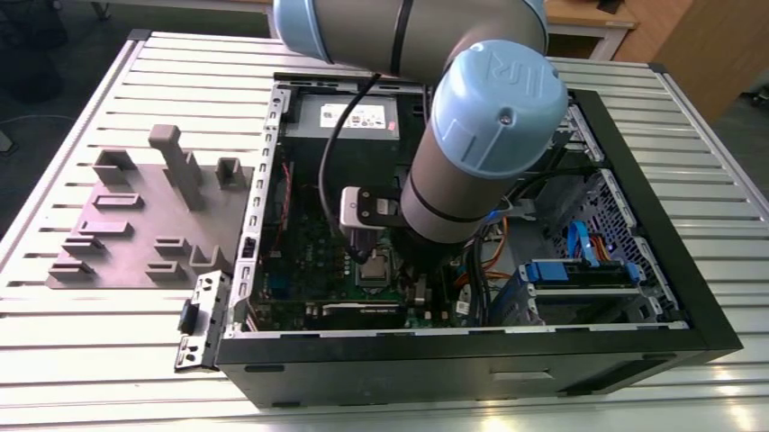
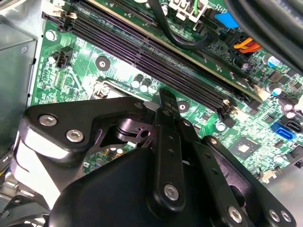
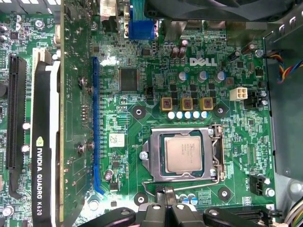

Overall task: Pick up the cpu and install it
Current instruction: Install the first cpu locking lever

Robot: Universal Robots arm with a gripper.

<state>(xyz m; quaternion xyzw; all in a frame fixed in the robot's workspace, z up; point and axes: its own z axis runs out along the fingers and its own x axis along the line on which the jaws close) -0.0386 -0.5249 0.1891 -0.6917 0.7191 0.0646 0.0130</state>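
Arm reaches down into the open computer case, gripper low over the green motherboard. The cpu lies flat inside the silver socket frame, just beyond the fingertips and close under the tool; square, so no long axis to speak of. Fingers look drawn nearly together, nothing visibly held between them. First wrist view gives cpu and socket plainly; the second wrist view has the gripper linkage covering that spot, showing memory slots instead. Grey fixture plate sits at the exterior view's left, outside the case.
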